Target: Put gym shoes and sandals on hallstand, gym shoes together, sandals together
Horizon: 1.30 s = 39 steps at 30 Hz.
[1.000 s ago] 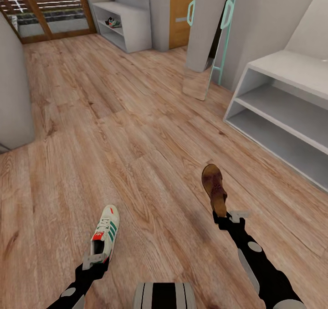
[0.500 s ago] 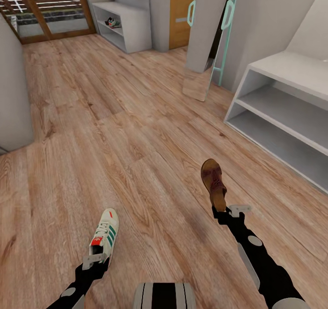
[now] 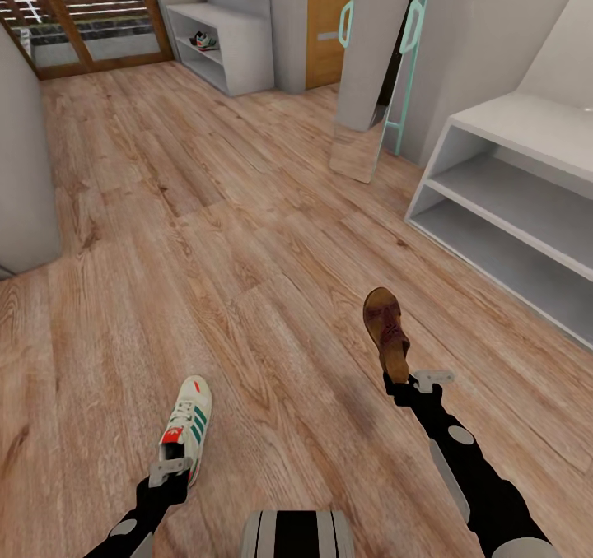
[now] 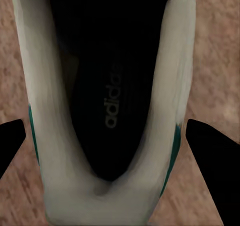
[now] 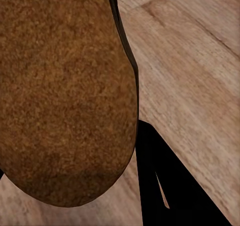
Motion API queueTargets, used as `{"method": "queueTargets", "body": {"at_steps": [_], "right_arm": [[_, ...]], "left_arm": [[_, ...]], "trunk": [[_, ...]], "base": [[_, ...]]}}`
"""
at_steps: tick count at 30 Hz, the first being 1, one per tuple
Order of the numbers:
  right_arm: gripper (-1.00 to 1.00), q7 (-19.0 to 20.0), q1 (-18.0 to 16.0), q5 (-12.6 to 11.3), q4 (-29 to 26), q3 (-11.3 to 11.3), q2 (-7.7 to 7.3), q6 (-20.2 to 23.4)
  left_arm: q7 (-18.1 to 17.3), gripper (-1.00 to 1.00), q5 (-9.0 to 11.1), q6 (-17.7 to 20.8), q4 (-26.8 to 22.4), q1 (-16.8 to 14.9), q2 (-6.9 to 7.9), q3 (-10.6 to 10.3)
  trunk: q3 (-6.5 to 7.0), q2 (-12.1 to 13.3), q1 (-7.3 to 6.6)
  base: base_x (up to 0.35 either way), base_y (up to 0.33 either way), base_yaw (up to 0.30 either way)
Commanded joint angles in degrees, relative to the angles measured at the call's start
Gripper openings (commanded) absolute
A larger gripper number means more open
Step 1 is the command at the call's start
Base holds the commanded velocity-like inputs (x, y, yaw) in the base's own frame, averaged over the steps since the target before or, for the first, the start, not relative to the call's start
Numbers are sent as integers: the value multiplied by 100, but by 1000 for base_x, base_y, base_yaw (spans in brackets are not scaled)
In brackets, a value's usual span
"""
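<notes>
My left gripper [image 3: 171, 467] is clamped on the sneaker [image 3: 188, 420] heel, toe fwd, over the floor [image 3: 247, 237], right gripper [image 3: 409, 383] pinching the sandal [image 3: 388, 334] heel, toe fwd, rack [image 3: 527, 204] to the right.

Both arms reach forward, left gripper [image 3: 171, 469] and right gripper [image 3: 410, 385] clamped.

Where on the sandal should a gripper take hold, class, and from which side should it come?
At the heel end, coming from behind along the sole's length. The sandal is long, flat and narrow, so the full width of its heel fits between fingers set wide apart, as the right gripper seems to hold it now, toe pointing away.
</notes>
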Motion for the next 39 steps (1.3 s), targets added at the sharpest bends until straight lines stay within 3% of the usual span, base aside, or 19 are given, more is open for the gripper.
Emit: {"method": "queueTargets", "body": {"at_steps": [1,7,13,39], "right_arm": [[-100,6,-1,-78,-4,5,-3,19],[-100,1,-1,-78,5,5,-3,19],[-100,0,-1,-78,6,5,-3,19],[-100,16,11,-71,132,29,27,-18]], "left_arm": [[-21,-100,-65,-25,5,-3,-1,48],[-24,-100,-64,-445,13,5,-2,38],[-21,-100,-64,-502,13,-2,-2,37],[-21,-100,-64,-508,5,4,4,45]], "trunk": [[-3,-1,-1],[-3,-1,-1],[-3,-1,-1],[573,34,-68]], "base": [[0,0,0],[0,0,0],[0,0,0],[0,0,0]]}}
